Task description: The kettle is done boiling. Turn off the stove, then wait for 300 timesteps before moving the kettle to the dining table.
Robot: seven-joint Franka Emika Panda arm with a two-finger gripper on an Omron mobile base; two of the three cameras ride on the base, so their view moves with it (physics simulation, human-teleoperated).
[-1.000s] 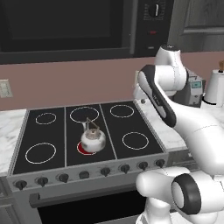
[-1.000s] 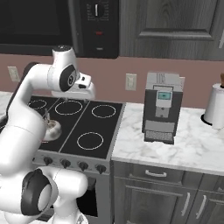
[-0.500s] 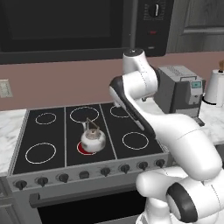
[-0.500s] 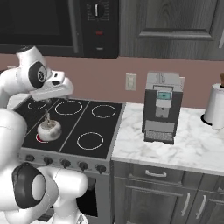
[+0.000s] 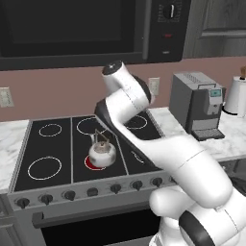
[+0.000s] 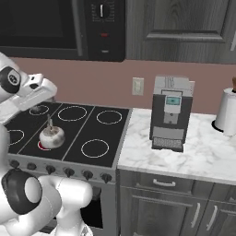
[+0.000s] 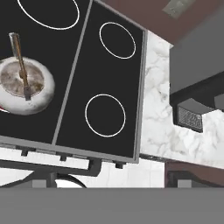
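Observation:
The small silvery kettle (image 5: 102, 153) (image 6: 51, 136) (image 7: 24, 89) stands upright on the stove (image 5: 53, 149) (image 6: 92, 133), on a front burner that glows red (image 5: 91, 164) beneath it. A row of dark knobs (image 5: 92, 192) (image 6: 69, 172) lines the grey front. My gripper (image 6: 42, 91) hangs high over the cooktop, above and to the right of the kettle and well apart from it. Its fingertips cannot be made out, and nothing is held. From the hand view I look down on the kettle at the left. The dining table is out of view.
A grey coffee machine (image 5: 197, 103) (image 6: 171, 113) (image 7: 197, 74) stands on the marble counter (image 6: 193, 154) right of the stove. A white paper towel roll (image 5: 236, 95) (image 6: 227, 111) sits farther right. A black microwave (image 5: 72, 29) hangs above the cooktop.
The arm has swung left, from the stove's right edge to over its middle. The kettle has stayed on its red burner.

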